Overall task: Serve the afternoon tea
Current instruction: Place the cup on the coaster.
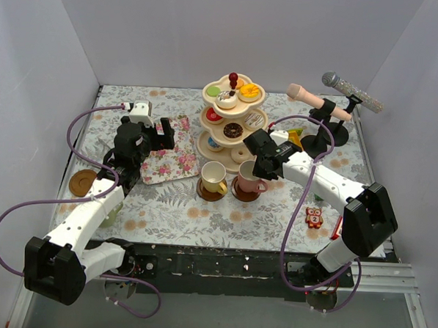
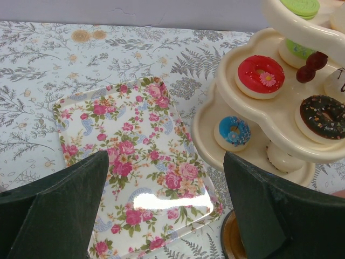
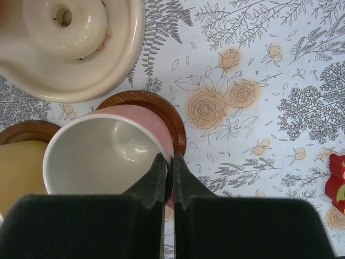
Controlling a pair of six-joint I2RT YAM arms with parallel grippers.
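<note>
A robot test booth in a lab: plain white walls (image 1: 174, 29) box in a worktop (image 1: 275, 218) under a flowered cloth, two arms bolted at its edge.

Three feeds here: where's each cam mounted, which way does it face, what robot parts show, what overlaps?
Top external: above and behind the bases, looking down over the table; both arms show.
Left wrist: facing forward and down at the floral tray and tiered stand; left gripper open, fingers at the bottom corners.
Right wrist: looks straight down on the pink cup; right gripper shut at its rim.
Shared: both wrist views catch the stand's bottom tier.
</note>
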